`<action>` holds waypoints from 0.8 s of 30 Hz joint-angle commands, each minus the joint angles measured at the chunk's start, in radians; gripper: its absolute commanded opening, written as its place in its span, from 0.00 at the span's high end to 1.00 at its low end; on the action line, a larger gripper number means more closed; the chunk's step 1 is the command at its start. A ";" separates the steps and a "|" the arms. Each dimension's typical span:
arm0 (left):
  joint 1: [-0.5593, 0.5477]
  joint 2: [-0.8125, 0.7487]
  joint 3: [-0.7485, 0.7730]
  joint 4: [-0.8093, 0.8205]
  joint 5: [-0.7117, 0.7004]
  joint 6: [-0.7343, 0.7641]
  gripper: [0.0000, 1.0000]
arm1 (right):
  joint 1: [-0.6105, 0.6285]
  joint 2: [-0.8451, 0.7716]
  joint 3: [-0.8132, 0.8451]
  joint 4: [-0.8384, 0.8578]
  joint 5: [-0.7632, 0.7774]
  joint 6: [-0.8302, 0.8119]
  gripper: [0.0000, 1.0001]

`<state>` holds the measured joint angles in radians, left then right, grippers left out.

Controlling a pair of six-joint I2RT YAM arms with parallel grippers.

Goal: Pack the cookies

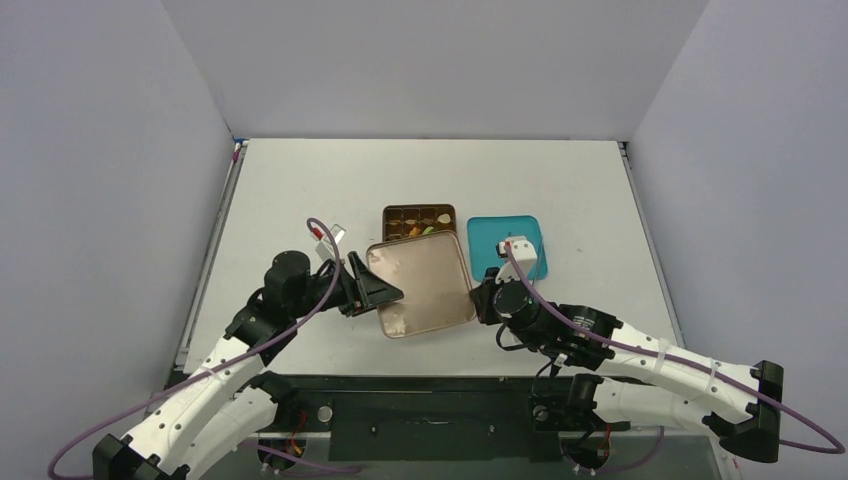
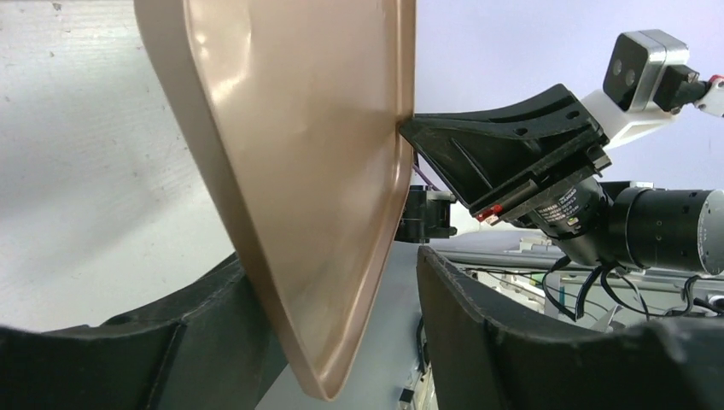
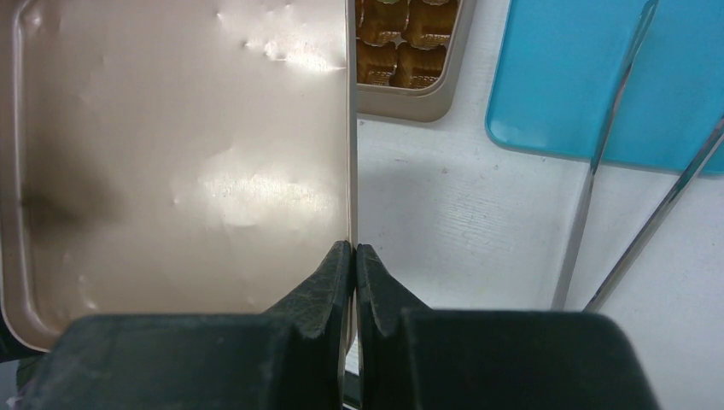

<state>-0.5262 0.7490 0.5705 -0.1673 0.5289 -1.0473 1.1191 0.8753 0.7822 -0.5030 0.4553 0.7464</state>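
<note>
White table (image 1: pixel 300 180): right end effector (image 3: pixel 353 249) pinches lid (image 3: pixel 171 154); left wrist shows left end effector (image 2: pixel 331 256) open astride it.

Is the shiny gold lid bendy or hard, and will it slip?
Probably hard: the lid looks flat and unbent though the right fingers pinch just its thin rim. Likely light, being thin metal. Its glossy surface looks slippery, so it might swivel or slide.

Tin lid (image 3: pixel 188 154) clamped at its rim by the right gripper (image 3: pixel 353 252)

The bronze lid's right edge is pinched between the closed black fingers. A compartmented tin (image 3: pixel 410 51) is seen beyond it, and long metal tweezers (image 3: pixel 610 141) are laid across a blue tray (image 3: pixel 555 77) and the white table (image 3: pixel 461 213).
</note>
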 commanded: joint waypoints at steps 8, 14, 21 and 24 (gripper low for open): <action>0.005 -0.019 -0.005 0.090 0.043 -0.021 0.68 | 0.011 0.001 0.034 0.052 0.003 0.026 1.00; 0.009 -0.005 -0.003 0.076 0.044 0.008 0.84 | 0.011 -0.004 0.027 0.052 0.006 0.026 1.00; 0.011 0.008 0.039 -0.028 0.000 0.110 1.00 | 0.012 0.011 0.033 0.037 0.001 0.028 0.97; 0.011 0.004 0.073 -0.096 -0.056 0.185 1.00 | 0.011 0.006 0.046 0.015 0.016 0.024 0.85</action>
<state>-0.5209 0.7544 0.5739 -0.1768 0.5430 -0.9829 1.1217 0.8867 0.7822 -0.5053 0.4507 0.7624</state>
